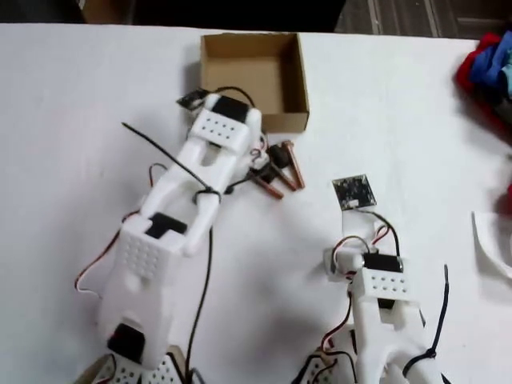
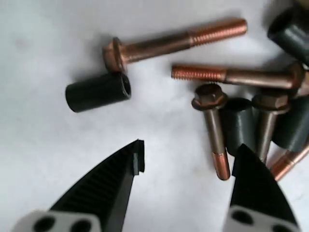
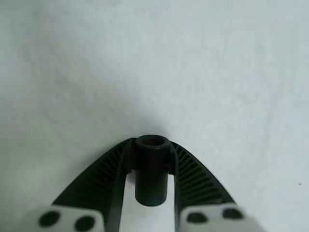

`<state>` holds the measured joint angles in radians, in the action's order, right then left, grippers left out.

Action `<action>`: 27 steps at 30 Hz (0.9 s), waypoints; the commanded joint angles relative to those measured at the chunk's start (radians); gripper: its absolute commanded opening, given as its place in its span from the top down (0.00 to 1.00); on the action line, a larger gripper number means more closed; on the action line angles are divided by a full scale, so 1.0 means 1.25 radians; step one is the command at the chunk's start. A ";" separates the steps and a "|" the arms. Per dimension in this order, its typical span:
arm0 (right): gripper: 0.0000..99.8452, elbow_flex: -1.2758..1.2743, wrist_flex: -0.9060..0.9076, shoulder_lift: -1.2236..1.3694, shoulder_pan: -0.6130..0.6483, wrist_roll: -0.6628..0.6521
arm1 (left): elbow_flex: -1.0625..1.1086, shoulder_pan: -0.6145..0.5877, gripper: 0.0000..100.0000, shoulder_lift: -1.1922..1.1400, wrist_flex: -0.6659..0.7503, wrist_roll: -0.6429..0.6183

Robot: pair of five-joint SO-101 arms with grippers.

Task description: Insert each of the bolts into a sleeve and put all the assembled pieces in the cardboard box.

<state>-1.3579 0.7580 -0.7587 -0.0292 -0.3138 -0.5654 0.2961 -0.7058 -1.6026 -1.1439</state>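
right fingers pinch smooth black tubular sleeve
ribbed left fingers spread over coppery threaded bolts on desk

A white counter spans the high view under even light. Beyond its far edge the room is dark. Red and blue cloth lies bunched at the counter's right edge.

Beyond the left gripper, one black sleeve is cut by the picture's edge; beside its finger a bolt shows only a short length. From above, the left arm hides part of the bolt pile.
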 commanded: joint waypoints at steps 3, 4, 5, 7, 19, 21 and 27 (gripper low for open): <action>0.98 0.005 -0.010 -0.019 0.003 0.004 | -0.026 0.006 0.69 -0.060 0.015 -0.006; 0.98 0.005 -0.010 -0.019 0.003 0.004 | -0.026 0.006 0.69 -0.077 0.022 -0.006; 0.98 0.005 -0.010 -0.019 0.003 0.004 | -0.026 0.006 0.69 -0.093 0.032 -0.007; 0.98 0.005 -0.010 -0.019 0.003 0.004 | -0.026 0.006 0.69 -0.122 0.049 -0.007; 0.98 0.005 -0.010 -0.019 0.003 0.004 | -0.026 0.006 0.82 -0.161 -0.017 0.080; 0.98 0.005 -0.010 -0.019 0.003 0.004 | -0.026 0.006 0.90 -0.161 -0.041 0.149; 0.98 0.005 -0.010 -0.019 0.003 0.004 | -0.026 0.004 0.97 -0.152 -0.140 0.408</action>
<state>-1.3579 0.7580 -0.7587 -0.0292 -0.3138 -0.6038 0.3069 -0.8945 -1.6840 -0.7864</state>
